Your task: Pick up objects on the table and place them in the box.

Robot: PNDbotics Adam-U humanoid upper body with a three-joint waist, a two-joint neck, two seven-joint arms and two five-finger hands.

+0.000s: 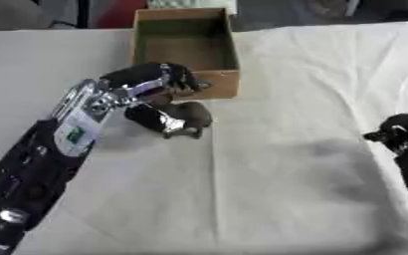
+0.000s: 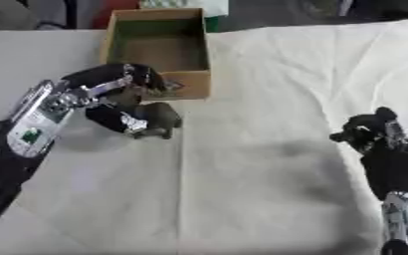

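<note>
The left hand (image 1: 159,97) is open round a small grey-brown object (image 1: 190,113), not yet gripping it, on the worktop (image 1: 277,169) just in front of the box's (image 1: 227,47) near wall. The pick-up is in hand; next comes the grip, then a lift over that wall. The right hand (image 2: 364,130), fingers curled, idles at the right, well apart.
</note>
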